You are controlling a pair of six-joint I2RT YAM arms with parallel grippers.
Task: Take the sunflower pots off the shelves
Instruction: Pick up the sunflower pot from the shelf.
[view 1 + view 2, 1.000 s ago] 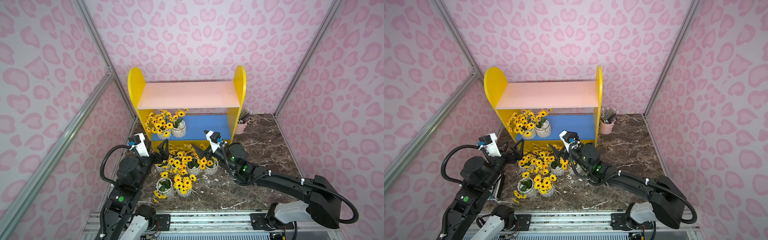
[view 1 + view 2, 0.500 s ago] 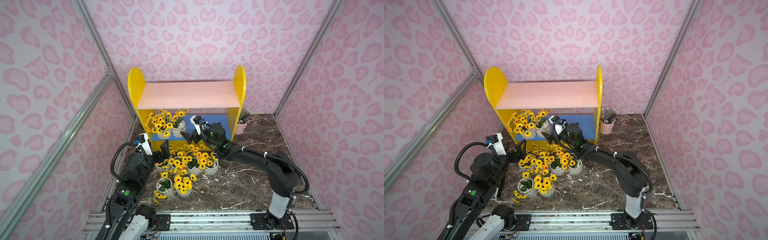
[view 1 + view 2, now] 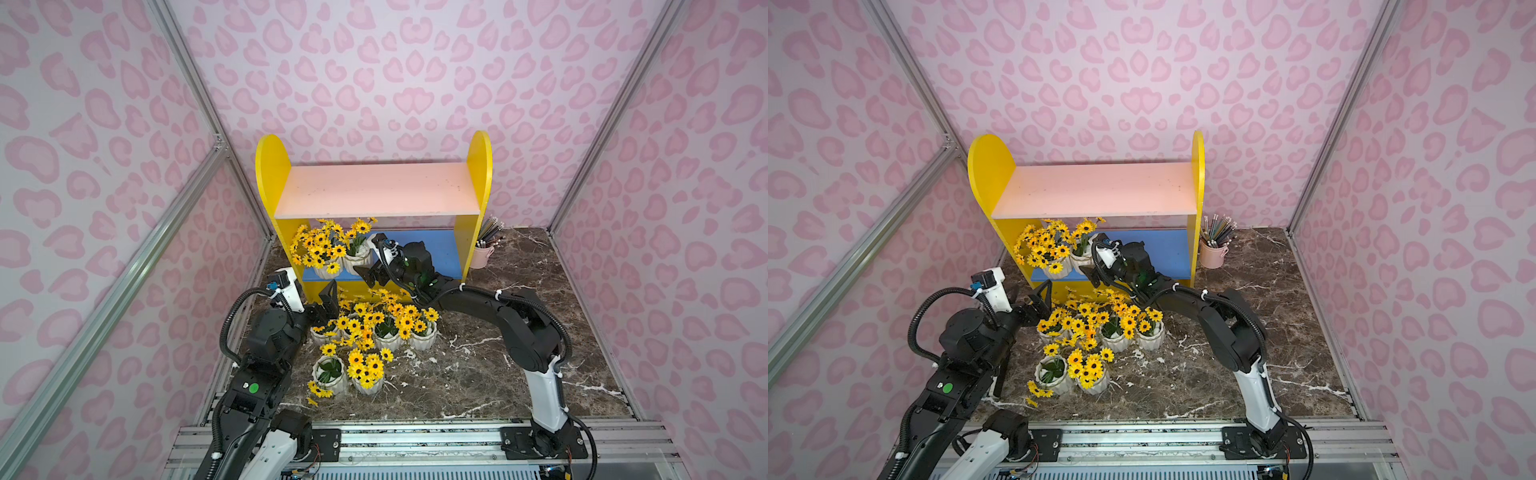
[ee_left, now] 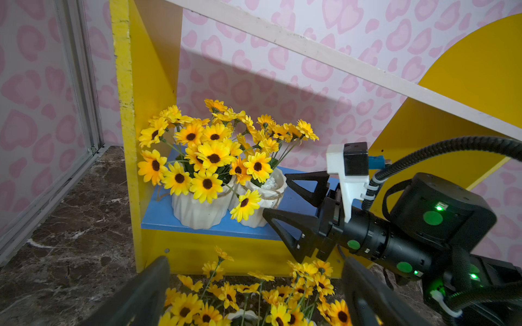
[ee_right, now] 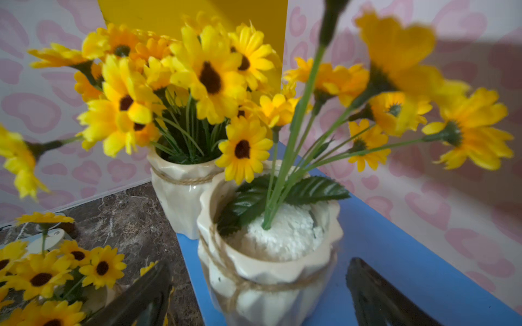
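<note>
Movement comes from the right gripper point(image 4: 274, 196): it has left the group on the floor point(image 3: 490, 374) and now reaches the blue lower board point(image 3: 442, 253) of the shelves point(image 3: 271, 178), jaws apart, holding nothing. Two white twine-wrapped sunflower pots point(image 4: 197, 210) touch there, the last to remove; perhaps six stand before the shelves. Nearer the front, the left gripper point(image 3: 322, 303) waits, spread too.

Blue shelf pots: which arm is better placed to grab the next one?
Right. The right gripper is open at the blue board, tips beside the nearer pot. The left gripper, also open, sits higher, by the pots on the tabletop.
</note>
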